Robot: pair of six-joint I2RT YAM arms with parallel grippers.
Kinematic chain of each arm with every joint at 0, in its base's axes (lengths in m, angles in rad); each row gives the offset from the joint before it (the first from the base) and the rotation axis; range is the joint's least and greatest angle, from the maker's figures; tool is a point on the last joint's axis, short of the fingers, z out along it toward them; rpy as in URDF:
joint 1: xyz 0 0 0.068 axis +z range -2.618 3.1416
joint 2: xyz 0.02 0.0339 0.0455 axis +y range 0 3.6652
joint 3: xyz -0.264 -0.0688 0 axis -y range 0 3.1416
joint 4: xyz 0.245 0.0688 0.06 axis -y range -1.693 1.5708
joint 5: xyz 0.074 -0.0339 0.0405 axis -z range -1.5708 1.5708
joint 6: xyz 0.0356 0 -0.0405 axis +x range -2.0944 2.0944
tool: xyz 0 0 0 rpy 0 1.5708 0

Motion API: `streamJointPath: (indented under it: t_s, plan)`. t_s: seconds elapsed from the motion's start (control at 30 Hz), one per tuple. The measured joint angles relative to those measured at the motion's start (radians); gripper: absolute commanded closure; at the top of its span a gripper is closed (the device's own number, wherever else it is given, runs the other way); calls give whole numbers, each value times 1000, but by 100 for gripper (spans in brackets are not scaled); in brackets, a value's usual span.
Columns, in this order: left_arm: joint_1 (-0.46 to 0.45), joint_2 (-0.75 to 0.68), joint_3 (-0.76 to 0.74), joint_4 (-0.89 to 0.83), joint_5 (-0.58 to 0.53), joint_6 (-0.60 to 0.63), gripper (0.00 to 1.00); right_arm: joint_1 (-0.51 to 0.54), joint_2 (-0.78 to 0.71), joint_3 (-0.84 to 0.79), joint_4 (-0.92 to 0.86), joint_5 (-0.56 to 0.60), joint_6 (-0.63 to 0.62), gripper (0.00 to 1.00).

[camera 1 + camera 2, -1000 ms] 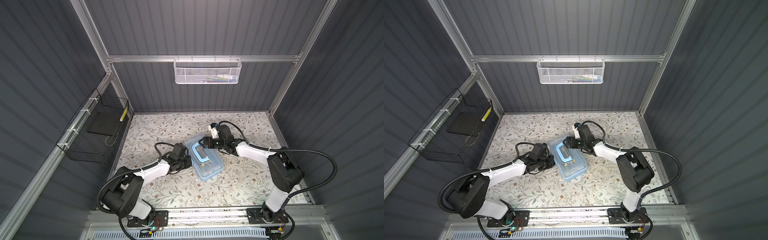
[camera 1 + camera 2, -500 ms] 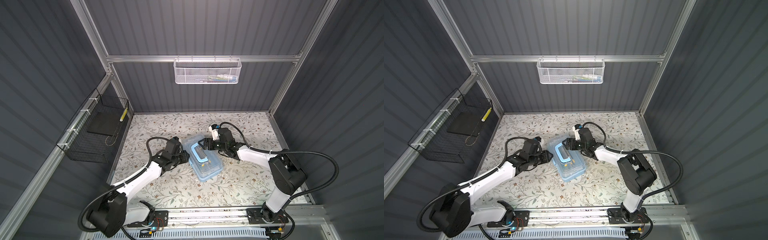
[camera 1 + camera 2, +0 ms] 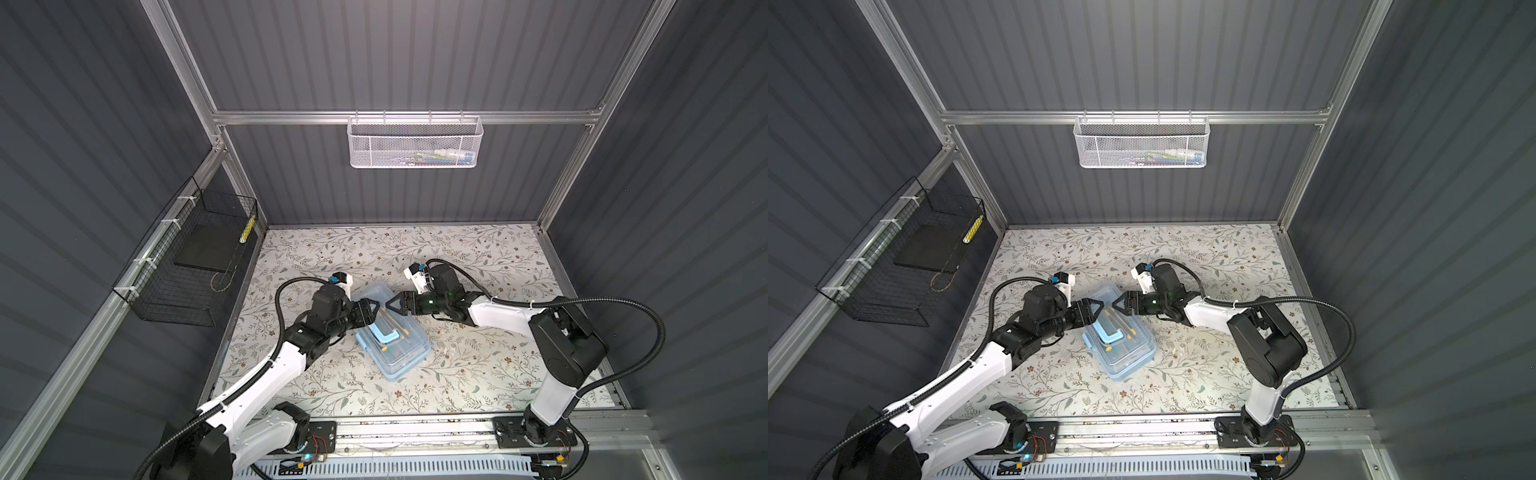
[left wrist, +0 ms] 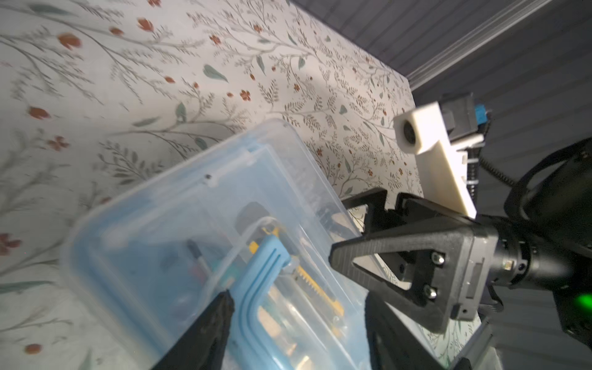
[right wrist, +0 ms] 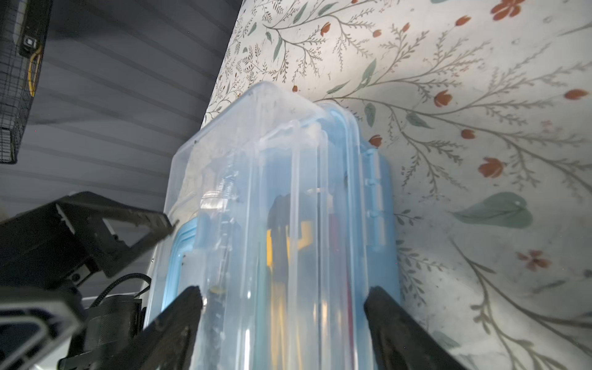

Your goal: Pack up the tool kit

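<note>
The tool kit point(image 3: 401, 353) point(image 3: 1127, 357), a light-blue box with a clear lid, lies slantwise mid-table; yellow-handled tools show through the lid point(image 4: 153, 230) point(image 5: 288, 153). Its pale-blue handle point(image 3: 384, 334) point(image 4: 266, 266) lies flat on the lid. My left gripper point(image 3: 371, 312) point(image 3: 1094, 309) point(image 4: 298, 320) stands open over the kit's far end, one finger point(image 4: 211, 326) right beside the handle. My right gripper point(image 3: 393, 306) point(image 3: 1121, 304) point(image 5: 285, 307) faces it tip to tip, open, its fingers point(image 5: 179, 320) spread across the lid's width. Neither holds anything.
A white mesh basket point(image 3: 415, 143) with small items hangs on the back wall. A black wire basket point(image 3: 191, 266) on the left wall holds a black slab and a yellow thing. Small pale bits point(image 3: 446, 351) lie right of the kit. Dark walls close in on three sides.
My left gripper was shut at the kit's left side; it has opened, and its arm has risen. My right gripper has slid a little nearer over the lid.
</note>
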Motion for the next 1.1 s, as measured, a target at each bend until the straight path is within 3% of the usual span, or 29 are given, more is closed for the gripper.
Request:
streamJointPath:
  t_s: [0.03, 0.2, 0.4, 0.57, 0.67, 0.77, 0.87, 0.97, 1.1]
  plan:
    - [32, -28, 4, -33, -9, 8, 1, -3, -3, -2, -2, -1, 3, 19]
    - [166, -84, 101, -196, -59, 66, 0, -3, -22, -2, -40, 9, 2, 18]
    - [177, -82, 279, -367, -123, 92, 0, -10, -49, 2, -109, 3, -36, 14]
    - [187, -94, 233, -536, -116, 54, 0, -31, -50, 43, -216, -50, -130, 14]
    - [190, -175, 158, -651, -108, 6, 1, -48, -46, 55, -268, -100, -192, 13]
    - [191, -329, 75, -692, -82, -60, 15, -61, -36, 72, -309, -145, -250, 13]
    - [192, -459, -93, -559, 23, -167, 42, -63, -20, 90, -338, -180, -292, 13]
    - [192, -484, -316, -360, 130, -278, 71, -63, -11, 102, -356, -200, -316, 13]
    - [192, -431, -424, -254, 190, -348, 91, -63, -10, 102, -364, -217, -327, 13]
